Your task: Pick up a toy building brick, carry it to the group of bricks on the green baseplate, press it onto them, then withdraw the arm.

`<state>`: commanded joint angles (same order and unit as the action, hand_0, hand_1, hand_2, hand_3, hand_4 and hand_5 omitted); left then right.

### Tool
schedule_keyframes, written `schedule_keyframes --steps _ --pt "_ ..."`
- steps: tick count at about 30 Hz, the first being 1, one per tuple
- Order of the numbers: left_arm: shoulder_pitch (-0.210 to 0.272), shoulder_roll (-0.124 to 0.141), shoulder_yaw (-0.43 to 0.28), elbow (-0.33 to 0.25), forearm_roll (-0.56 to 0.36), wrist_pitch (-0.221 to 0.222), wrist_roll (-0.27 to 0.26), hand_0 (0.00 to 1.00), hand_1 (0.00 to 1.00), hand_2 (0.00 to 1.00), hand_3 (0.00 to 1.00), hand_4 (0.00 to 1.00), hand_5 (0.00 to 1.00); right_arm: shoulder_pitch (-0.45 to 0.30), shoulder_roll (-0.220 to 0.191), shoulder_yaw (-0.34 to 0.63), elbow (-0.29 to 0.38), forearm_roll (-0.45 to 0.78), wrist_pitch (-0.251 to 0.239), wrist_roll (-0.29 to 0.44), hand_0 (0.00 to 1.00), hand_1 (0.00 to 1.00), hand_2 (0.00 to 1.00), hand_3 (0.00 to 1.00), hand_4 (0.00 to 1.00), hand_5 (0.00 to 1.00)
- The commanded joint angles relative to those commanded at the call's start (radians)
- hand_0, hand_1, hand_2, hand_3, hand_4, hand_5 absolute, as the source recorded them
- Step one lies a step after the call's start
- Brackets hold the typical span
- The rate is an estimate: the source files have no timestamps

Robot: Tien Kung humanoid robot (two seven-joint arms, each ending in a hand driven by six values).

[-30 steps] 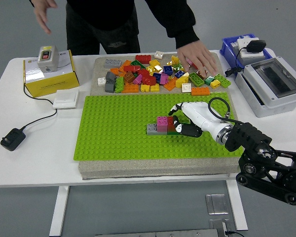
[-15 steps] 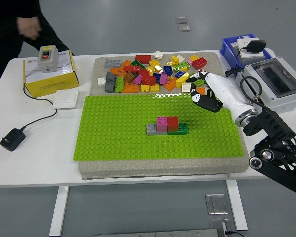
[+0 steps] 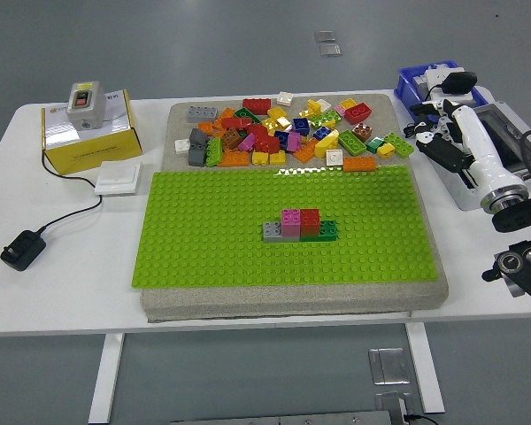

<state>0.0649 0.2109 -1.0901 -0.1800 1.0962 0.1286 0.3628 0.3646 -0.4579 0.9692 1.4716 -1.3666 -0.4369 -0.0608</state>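
Observation:
A green baseplate lies on a grey foam pad in the middle of the table. On it stands a row of joined bricks: grey, pink, red and dark green. A pile of loose coloured bricks lies on the pad behind the baseplate. My right hand is white and black, raised over the table's right side, well away from the bricks, with fingers relaxed and holding nothing. My left arm is out of view.
A yellow box with a grey switch on it stands at the far left, with a white plate and a black plug on a cable. A grey case and a blue bin stand at the right.
My right hand has pulled back from the brick row to the right and up, off the baseplate, empty. The dark green brick stays on the row. The person has left the view.

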Motion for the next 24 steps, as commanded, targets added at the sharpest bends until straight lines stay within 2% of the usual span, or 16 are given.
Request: schedule_keyframes --steps 1,2,7,9,24 --pt "0.000 0.000 -0.001 0.000 0.000 0.000 0.000 0.677 0.645 0.454 0.649 0.117 0.658 -0.008 0.000 0.014 0.000 0.009 0.001 0.006 0.287 0.499 0.741 0.739 0.483 0.533" --pt "0.000 -0.001 -0.002 0.000 0.001 0.000 0.000 0.677 0.646 0.452 0.649 0.117 0.656 -0.013 0.000 0.021 0.000 0.014 0.002 0.009 0.352 0.592 0.739 0.760 0.515 0.545" --pt "0.004 -0.003 -0.002 0.000 -0.001 -0.001 0.001 0.677 0.646 0.452 0.649 0.117 0.656 -0.036 -0.004 0.066 0.003 0.040 0.005 0.028 0.352 0.592 0.739 0.760 0.515 0.545" --pt "0.005 -0.003 -0.006 0.000 0.002 -0.002 0.002 0.677 0.647 0.453 0.651 0.117 0.654 -0.039 -0.004 0.078 0.007 0.043 0.005 0.034 0.369 0.613 0.739 0.767 0.547 0.569" --pt "0.004 0.004 -0.023 0.000 0.027 -0.007 0.009 0.680 0.652 0.462 0.652 0.118 0.651 -0.058 -0.005 0.107 0.012 0.035 -0.001 0.035 0.372 0.617 0.743 0.766 0.566 0.580"
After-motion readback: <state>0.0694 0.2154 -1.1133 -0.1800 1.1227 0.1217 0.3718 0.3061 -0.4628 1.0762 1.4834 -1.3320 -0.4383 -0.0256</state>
